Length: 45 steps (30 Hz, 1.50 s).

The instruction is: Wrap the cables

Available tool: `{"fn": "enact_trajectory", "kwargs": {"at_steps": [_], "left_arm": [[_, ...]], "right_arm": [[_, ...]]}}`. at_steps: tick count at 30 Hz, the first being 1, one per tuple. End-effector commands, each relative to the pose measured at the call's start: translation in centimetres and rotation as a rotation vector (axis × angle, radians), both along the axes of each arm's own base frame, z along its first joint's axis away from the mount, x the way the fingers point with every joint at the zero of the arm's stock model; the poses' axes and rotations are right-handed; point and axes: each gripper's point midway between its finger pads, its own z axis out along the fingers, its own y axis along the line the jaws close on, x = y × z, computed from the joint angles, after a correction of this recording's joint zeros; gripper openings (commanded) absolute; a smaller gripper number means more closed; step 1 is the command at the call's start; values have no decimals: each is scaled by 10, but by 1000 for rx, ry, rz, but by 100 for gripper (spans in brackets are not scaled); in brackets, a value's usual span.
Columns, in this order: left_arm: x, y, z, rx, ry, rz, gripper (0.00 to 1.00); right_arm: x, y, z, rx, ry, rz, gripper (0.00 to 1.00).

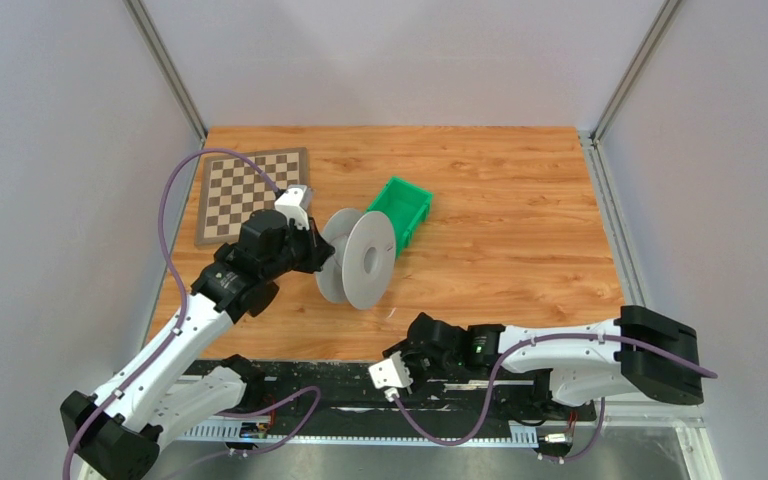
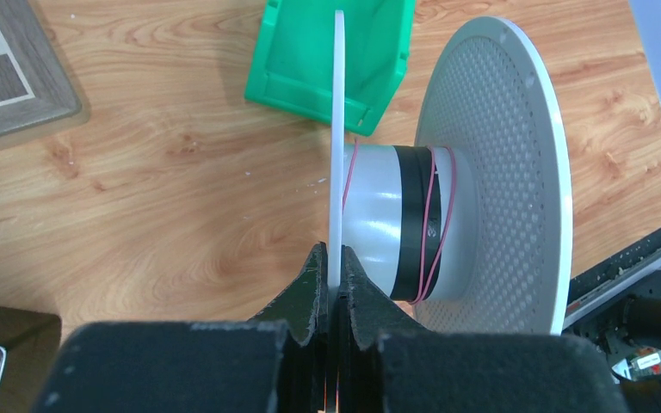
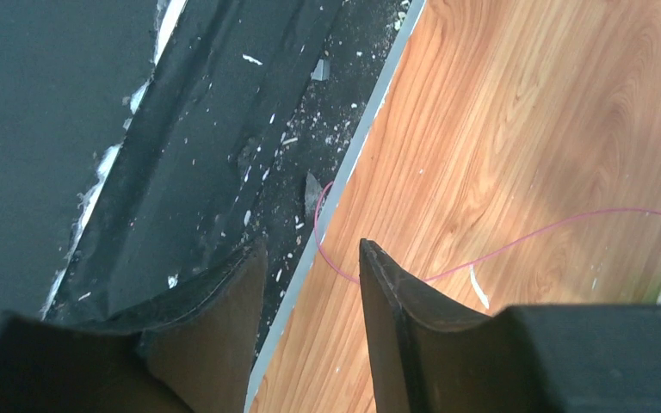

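Note:
The pale grey two-disc spool (image 1: 360, 258) is held up over the table. My left gripper (image 1: 318, 262) is shut on the rim of its near disc, which runs edge-on between the jaws in the left wrist view (image 2: 334, 258). The perforated far disc (image 2: 499, 172) faces me. A hair-thin pink cable (image 2: 430, 206) makes a few turns around the hub over a black band. In the right wrist view the cable (image 3: 516, 241) trails across the wood to a loop at the table's front edge. My right gripper (image 3: 310, 249) is open and empty there, just short of the loop (image 1: 407, 352).
A green bin (image 1: 402, 208) lies tipped just behind the spool, also in the left wrist view (image 2: 327, 52). A chessboard (image 1: 250, 192) lies at the back left. A black, debris-flecked mat (image 3: 181, 129) borders the table's near edge under the right gripper.

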Motion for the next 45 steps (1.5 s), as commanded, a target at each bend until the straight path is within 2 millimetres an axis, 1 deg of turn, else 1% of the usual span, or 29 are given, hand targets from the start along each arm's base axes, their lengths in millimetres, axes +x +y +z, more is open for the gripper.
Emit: {"fn": "enact_trajectory", "kwargs": {"at_steps": [1,5,11,14,15,16,18,20,21,24,25,27,29,30,31,33,35,37,38,40,42,43,44,45], "left_arm": [[11,-10,41,-119,-72,6,0],[11,-9,40,-121,-67,13,0],[13,-5,37,-115,-57,32,0],[14,-4,37,-117,-53,38,0],[15,-4,37,-120,-52,41,0],[15,-4,37,-120,-49,41,0],[16,-3,36,-122,-45,46,0],[16,-3,36,-126,-40,55,0],[16,-2,35,-129,-36,60,0],[18,0,35,-134,-29,85,0],[19,1,35,-139,-25,97,0],[20,5,35,-148,-21,128,0],[22,8,34,-159,-6,166,0],[25,15,32,-146,-4,208,0],[25,17,31,-153,5,230,0],[27,22,29,-150,12,270,0],[28,23,27,-152,25,289,0],[27,23,26,-162,40,300,0],[27,22,25,-170,47,301,0],[26,21,24,-182,57,305,0],[26,20,22,-197,68,311,0],[26,18,21,-203,74,307,0],[26,17,19,-214,78,309,0],[26,15,19,-220,83,303,0]], "right_arm": [[4,20,5,72,-39,18,44],[13,19,-7,36,-87,-9,44],[15,15,-20,-7,-109,-21,44],[20,12,-30,-36,-141,-40,41],[22,12,-32,-40,-154,-48,38],[25,12,-32,-37,-171,-59,33],[32,14,-29,-22,-213,-92,17],[31,18,-23,9,-214,-95,2],[29,20,-18,33,-205,-97,0],[27,28,-1,127,-171,-123,0],[22,33,5,158,-139,-119,0],[20,38,15,200,-95,-145,0],[25,44,26,239,-58,-224,0],[30,45,29,244,-45,-277,0],[33,47,32,251,-24,-323,0],[35,52,37,267,9,-365,0],[33,61,49,322,52,-383,0],[35,68,74,431,103,-427,0],[41,71,90,497,126,-475,0],[56,76,120,615,183,-596,0],[73,82,148,692,246,-719,0],[81,85,160,724,278,-770,0],[87,90,176,765,304,-799,0],[92,94,183,791,344,-832,0]]}}
